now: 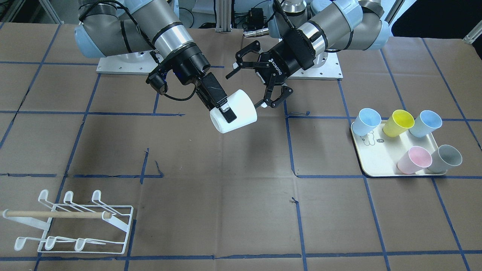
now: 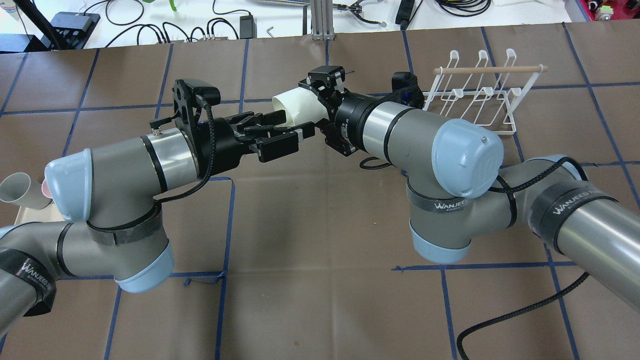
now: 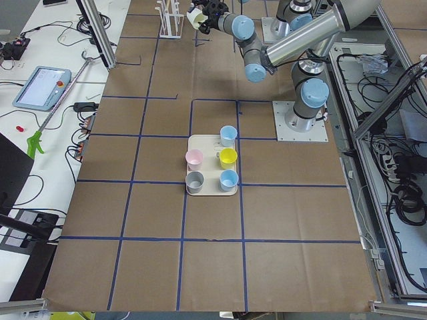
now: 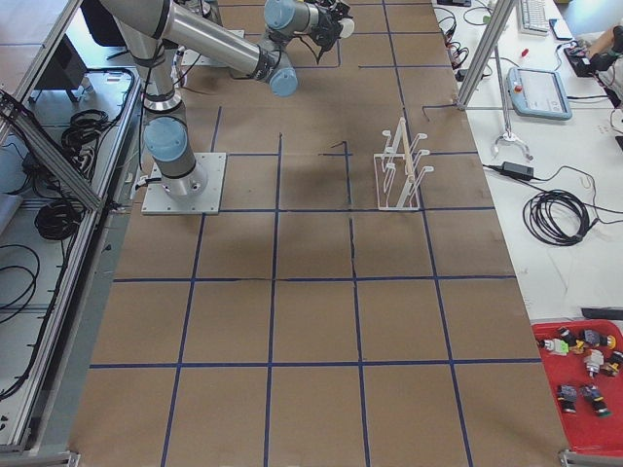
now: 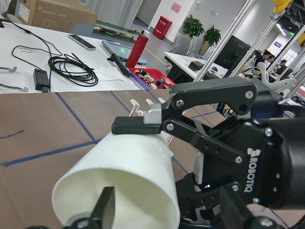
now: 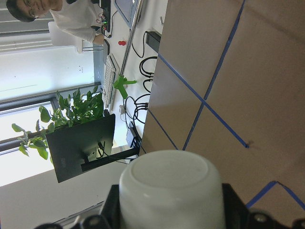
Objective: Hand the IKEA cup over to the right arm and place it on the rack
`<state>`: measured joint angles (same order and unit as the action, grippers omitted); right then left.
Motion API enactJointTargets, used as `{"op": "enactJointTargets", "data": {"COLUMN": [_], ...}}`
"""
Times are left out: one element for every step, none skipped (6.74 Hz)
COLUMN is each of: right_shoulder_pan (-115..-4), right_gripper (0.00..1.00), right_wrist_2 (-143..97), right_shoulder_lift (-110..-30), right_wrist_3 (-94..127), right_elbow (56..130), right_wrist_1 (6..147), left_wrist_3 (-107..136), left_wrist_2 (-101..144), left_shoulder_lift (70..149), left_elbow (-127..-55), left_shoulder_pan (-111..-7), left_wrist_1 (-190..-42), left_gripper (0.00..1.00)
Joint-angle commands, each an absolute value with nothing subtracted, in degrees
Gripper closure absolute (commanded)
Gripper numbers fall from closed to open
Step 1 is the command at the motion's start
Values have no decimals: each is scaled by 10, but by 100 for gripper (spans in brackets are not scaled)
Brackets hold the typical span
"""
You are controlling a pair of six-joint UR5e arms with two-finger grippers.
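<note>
That white tapered plastic cup [image 1: 243,107], up in the air well away from the white wire drying rack [image 1: 56,213], looks light, stiff and kinda slick, so mid-wall, where the black flat-fingered right gripper [image 1: 225,112] is clamped on it, looks like your safest hold, while the slim-linkage left gripper [image 1: 243,91] has its fingers spread apart by the mouth.

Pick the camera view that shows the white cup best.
Exterior front-facing: the white cup shows nearly whole, tipped sideways in the right claw, off the table. Overhead exterior hides most of it. The left wrist view crops its open mouth; the right wrist view shows only its base end. The side views make it tiny.
</note>
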<state>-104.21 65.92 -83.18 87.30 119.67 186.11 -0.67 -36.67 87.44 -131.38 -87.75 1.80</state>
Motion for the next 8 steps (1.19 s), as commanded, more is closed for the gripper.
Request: {"op": "enactJointTargets", "data": {"right_shoulder_pan": [-1006,-973,-947,-920,-892,-869,-846,-827], "right_gripper": [70,70,73,76,77,78,78,78], "right_wrist_2": [658,658,659,664,698,710,728,737], "right_shoulder_lift": [-810,-809,-809,-809,-799,-780,-759,-746], "right_wrist_3": [817,769,695,591,497,410,306,179], "right_elbow": [1184,1181,1167,1153,1144,1130,1119,1110], "right_wrist_1": [1869,1869,1868,1867,1868,1869,1876,1884], "left_wrist_3": [-4,-4,-7,-11,-11,-11,-11,-11], "left_wrist_2": [-389,-391,-414,-494,-557,-625,-683,-743], "left_shoulder_lift": [833,805,780,774,786,800,825,853], "left_elbow": [-1327,-1325,-1319,-1291,-1235,-1161,-1093,-1034], "left_shoulder_pan": [-838,-803,-787,-786,-786,-789,-794,-803], "left_wrist_1": [-10,-76,-146,-221,-315,-443,-551,-633], "left_gripper": [1,1,1,1,1,1,1,1]}}
